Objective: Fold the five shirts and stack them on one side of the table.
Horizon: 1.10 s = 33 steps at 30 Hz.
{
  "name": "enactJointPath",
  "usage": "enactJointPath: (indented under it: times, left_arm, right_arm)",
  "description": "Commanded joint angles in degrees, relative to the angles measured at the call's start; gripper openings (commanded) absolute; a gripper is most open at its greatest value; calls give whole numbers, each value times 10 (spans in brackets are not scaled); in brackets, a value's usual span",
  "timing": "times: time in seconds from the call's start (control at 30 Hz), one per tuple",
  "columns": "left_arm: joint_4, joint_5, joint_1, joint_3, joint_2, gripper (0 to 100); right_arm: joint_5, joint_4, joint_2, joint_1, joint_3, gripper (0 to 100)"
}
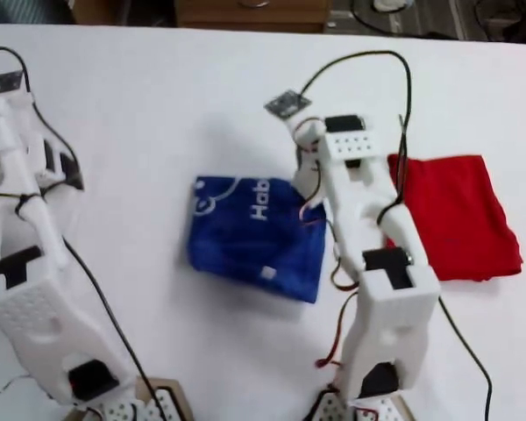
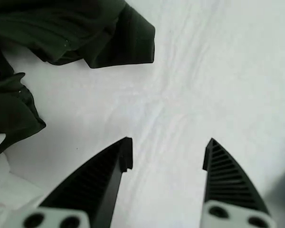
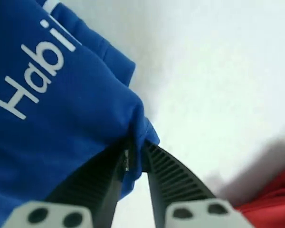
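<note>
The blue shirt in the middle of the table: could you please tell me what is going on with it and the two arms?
The right gripper is shut on an edge of the blue shirt, which lies roughly folded mid-table. A folded red shirt lies beside it. The left gripper hangs open over bare table near a crumpled dark shirt.

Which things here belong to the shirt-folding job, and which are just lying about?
Job: blue shirt, clamped in the right gripper; folded red shirt; dark green shirt; open left gripper.
Lying about: black cable; wooden furniture beyond the table.
</note>
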Motion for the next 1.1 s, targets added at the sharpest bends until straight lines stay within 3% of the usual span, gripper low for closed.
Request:
enactJointPath:
  times: [0.0, 0.33, 0.7, 0.9, 1.07]
  left_arm:
    - [-5, -4, -4, -2, -36, 264]
    - [-5, -4, -3, -2, -36, 264]
    - [-5, -2, -2, -2, -36, 264]
    - [-1, -2, -3, -2, -36, 264]
    - [9, -4, 12, -4, -36, 264]
  right_arm:
    - [-2, 22, -3, 9, -55, 21]
    - [-1, 51, 1, 5, -178, 21]
    - [103, 40, 42, 6, -186, 21]
    - [106, -1, 63, 8, -186, 21]
    - [105, 27, 58, 11, -223, 26]
